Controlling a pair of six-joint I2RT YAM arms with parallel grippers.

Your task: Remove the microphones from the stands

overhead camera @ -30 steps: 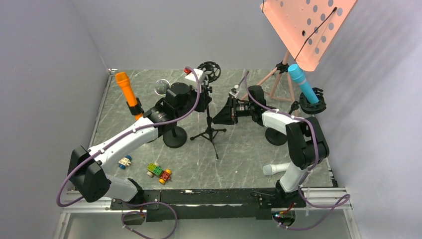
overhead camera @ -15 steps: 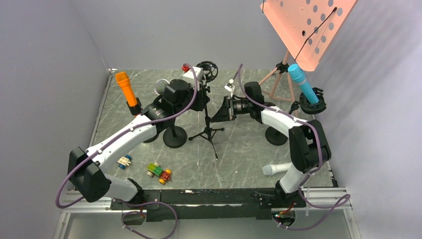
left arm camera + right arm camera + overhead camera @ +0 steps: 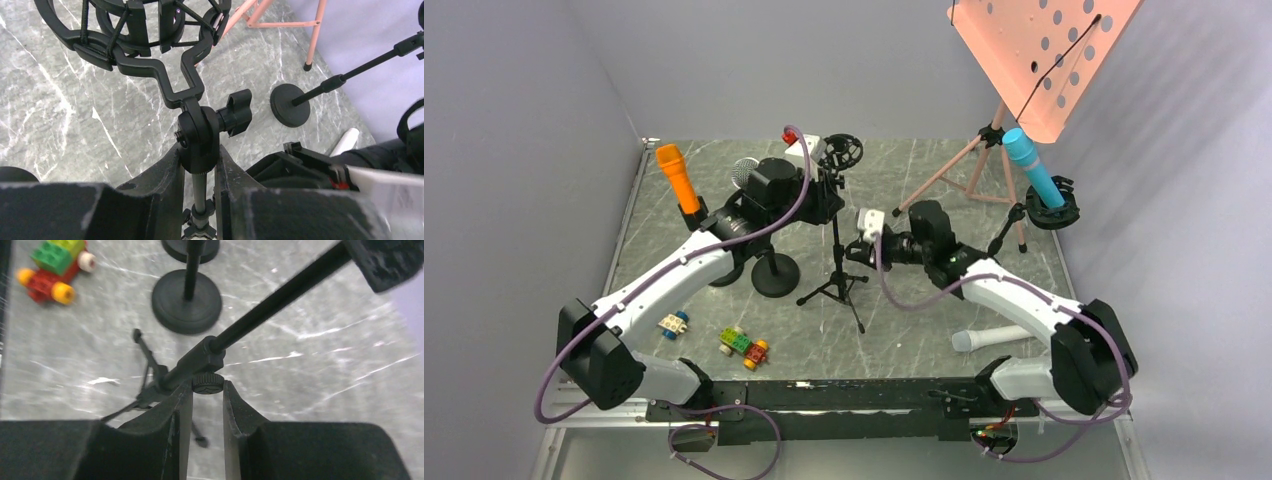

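A black tripod stand (image 3: pixel 837 255) carries an empty shock mount (image 3: pixel 842 150) at its top. My left gripper (image 3: pixel 830 197) is shut on the stand's swivel joint (image 3: pixel 198 134) just under the mount (image 3: pixel 135 30). My right gripper (image 3: pixel 854 250) is lower down, its jaws closed on the small knob (image 3: pixel 207 383) on the stand's pole (image 3: pixel 280 295). An orange microphone (image 3: pixel 678 180) stands in a holder at the left. A silver mesh microphone (image 3: pixel 745 172) shows behind my left arm. A blue microphone (image 3: pixel 1032 166) sits in a holder at the right.
A white microphone (image 3: pixel 989 337) lies on the table at the front right. A round stand base (image 3: pixel 775 274) sits beside the tripod. Toy brick cars (image 3: pixel 744 346) lie at the front left. A pink music stand (image 3: pixel 1034 60) rises at the back right.
My right arm has turned its gripper, which stays closed on the knob. My left gripper has shifted slightly left with the stand's top.
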